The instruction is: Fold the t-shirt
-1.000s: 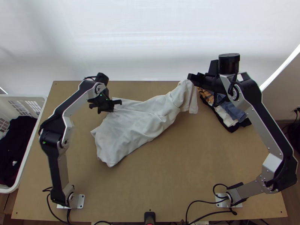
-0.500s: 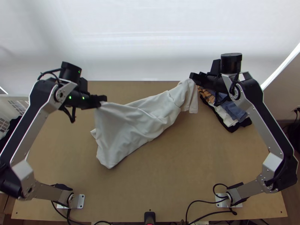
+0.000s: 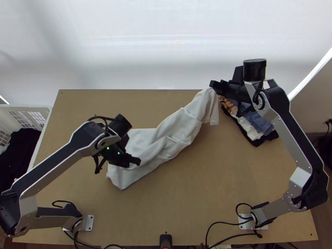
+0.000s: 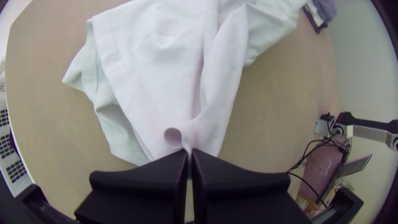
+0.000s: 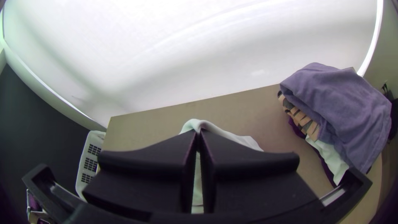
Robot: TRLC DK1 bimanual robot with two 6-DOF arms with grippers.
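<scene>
A white t-shirt (image 3: 174,135) lies bunched and creased in a long diagonal across the table, its upper right end lifted. My left gripper (image 3: 136,162) is over its lower left part; in the left wrist view that gripper (image 4: 190,155) is shut on a pinch of the t-shirt (image 4: 161,79), with a small curled fold beside the tips. My right gripper (image 3: 212,85) holds up the far right end, a short flap hanging from it. In the right wrist view my right gripper (image 5: 198,135) is shut on the t-shirt (image 5: 242,139).
A pile of folded clothes (image 3: 255,124) lies at the table's back right, under the right arm. A white basket (image 3: 25,108) with dark cloth (image 3: 18,149) stands beyond the left edge. Cables (image 3: 224,226) run along the near edge.
The left gripper went left, lifting the t-shirt's far left part, then came right and nearer the table's front, drawing that cloth over the rest. The right arm has hardly moved.
</scene>
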